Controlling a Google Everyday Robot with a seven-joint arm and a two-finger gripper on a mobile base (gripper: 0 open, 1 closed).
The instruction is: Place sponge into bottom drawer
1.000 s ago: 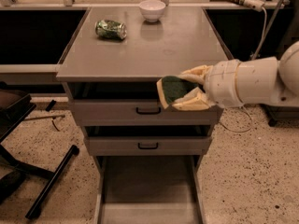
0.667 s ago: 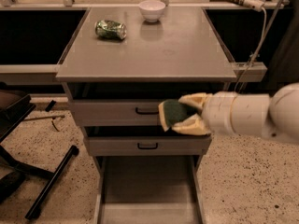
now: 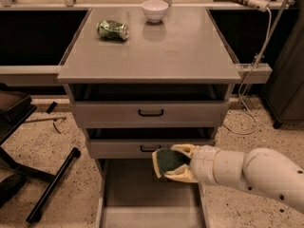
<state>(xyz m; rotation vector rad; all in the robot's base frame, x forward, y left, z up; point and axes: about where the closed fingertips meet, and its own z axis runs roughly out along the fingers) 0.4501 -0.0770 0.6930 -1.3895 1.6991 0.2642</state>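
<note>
My gripper (image 3: 167,162) reaches in from the right and is shut on the sponge (image 3: 167,159), whose dark green top and yellow edge show between the cream fingers (image 3: 183,149). It hangs just above the back right part of the bottom drawer (image 3: 137,194), a pulled-out grey tray with low side walls. The sponge is in front of the middle drawer's black handle, partly covering it.
Two shut grey drawers (image 3: 150,113) with black handles sit above. On the cabinet top (image 3: 156,51) lie a crushed green can (image 3: 113,30) and a white bowl (image 3: 155,10). A black chair base (image 3: 42,175) stands on the floor at left. Cables hang at right.
My gripper has moved down with the sponge, from the level of the top drawer to just above the open bottom drawer.
</note>
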